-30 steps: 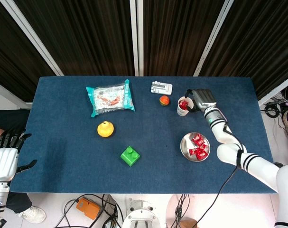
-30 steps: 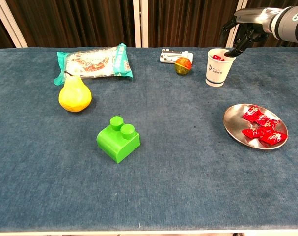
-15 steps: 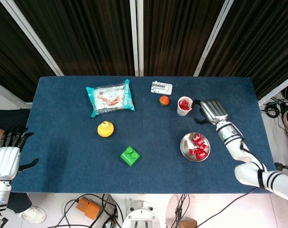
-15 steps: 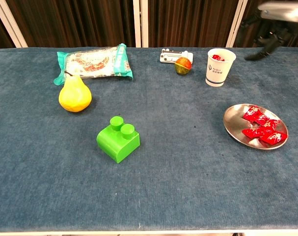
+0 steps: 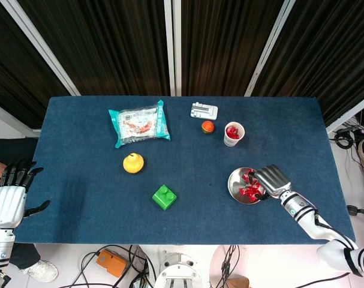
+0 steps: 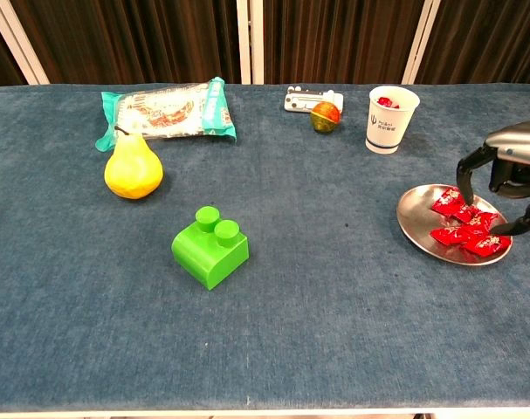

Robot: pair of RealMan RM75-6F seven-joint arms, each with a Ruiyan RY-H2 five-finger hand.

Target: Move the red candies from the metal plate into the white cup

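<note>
- Table (image 5: 80, 180): blue cloth top, fills mid-frame in both views.
- Snack bag (image 5: 139, 124): teal-edged, upper left.
- Right hand (image 5: 270, 179): lower right of head view, hangs over the right edge of the metal plate (image 6: 417, 231). Fingers (image 6: 464, 176) apart, curled down, tips near the candies; nothing gripped.
- Left hand (image 5: 6, 201): far lower-left corner of head view, off the table edge, fingers spread, empty.
- Red candies (image 6: 464, 223): pile on the plate, right of centre.
- White cup (image 6: 390, 119): upright, upper right, well apart from the plate; red candy visible inside.
- Yellow pear (image 6: 132, 170): left, just below the bag.
- Green block (image 6: 209, 248): centre-left.
- Small grey part (image 5: 204, 110) and small orange-red ball (image 5: 208, 126): just left of the cup.
</note>
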